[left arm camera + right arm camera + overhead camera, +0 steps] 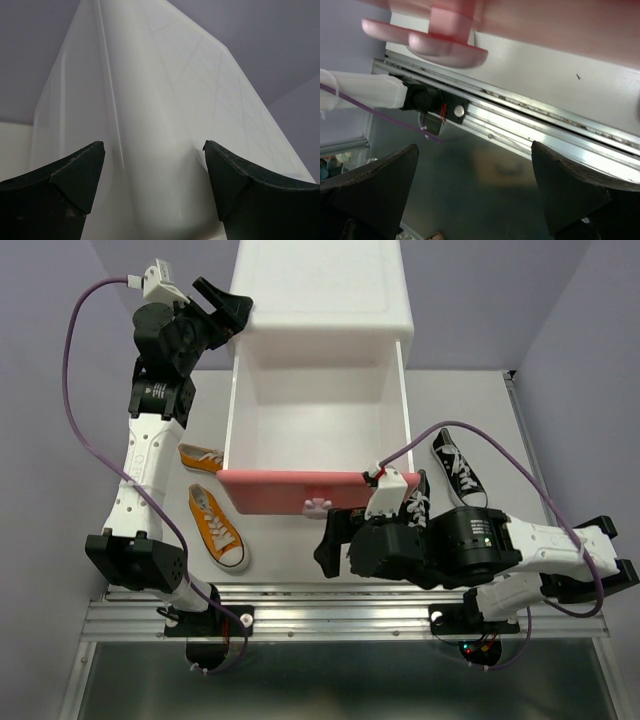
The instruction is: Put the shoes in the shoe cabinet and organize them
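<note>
The white shoe cabinet (325,290) stands at the back with a drawer (315,410) pulled out toward me. The drawer's inside shows no shoes; its pink front (290,490) carries a bunny knob (318,506). Two orange shoes (215,525) (200,458) lie left of the drawer. Two black shoes (458,465) (418,502) lie on its right. My left gripper (235,312) is open around the cabinet's front left corner (150,100). My right gripper (335,537) hangs open just in front of the knob (435,35), holding nothing.
An aluminium rail (340,605) runs along the table's near edge, seen also as the rail (545,130) in the right wrist view. Purple cables (75,390) loop off both arms. The right arm's body (470,545) sits close to the nearer black shoe.
</note>
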`<control>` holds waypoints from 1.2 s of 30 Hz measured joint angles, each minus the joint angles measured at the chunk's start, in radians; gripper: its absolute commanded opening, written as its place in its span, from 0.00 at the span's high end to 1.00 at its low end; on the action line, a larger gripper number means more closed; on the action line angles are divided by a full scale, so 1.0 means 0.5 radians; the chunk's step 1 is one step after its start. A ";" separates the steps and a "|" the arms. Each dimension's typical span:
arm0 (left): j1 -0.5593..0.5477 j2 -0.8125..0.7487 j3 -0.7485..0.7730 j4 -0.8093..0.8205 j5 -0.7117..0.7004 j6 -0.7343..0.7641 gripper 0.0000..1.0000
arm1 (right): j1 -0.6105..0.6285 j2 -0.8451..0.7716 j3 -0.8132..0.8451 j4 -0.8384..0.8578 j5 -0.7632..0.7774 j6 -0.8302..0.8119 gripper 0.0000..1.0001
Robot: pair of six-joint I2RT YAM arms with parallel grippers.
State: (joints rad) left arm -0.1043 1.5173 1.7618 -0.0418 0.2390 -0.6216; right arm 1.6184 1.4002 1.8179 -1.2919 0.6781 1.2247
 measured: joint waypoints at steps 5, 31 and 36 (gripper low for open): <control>-0.005 0.000 0.003 -0.005 -0.003 0.010 0.09 | 0.004 -0.220 -0.190 -0.021 -0.078 0.062 0.00; -0.007 0.093 0.165 -0.134 -0.004 0.059 0.09 | 0.011 -0.346 0.518 0.608 0.096 -0.843 0.00; -0.007 0.098 0.169 -0.138 -0.008 0.048 0.09 | 0.011 -0.254 0.668 0.745 0.372 -1.028 0.00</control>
State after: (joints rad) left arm -0.1078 1.5661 1.8462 -0.1108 0.2352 -0.5976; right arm 1.6238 1.2732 2.1517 -0.9192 0.8639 0.7109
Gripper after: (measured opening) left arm 0.909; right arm 0.995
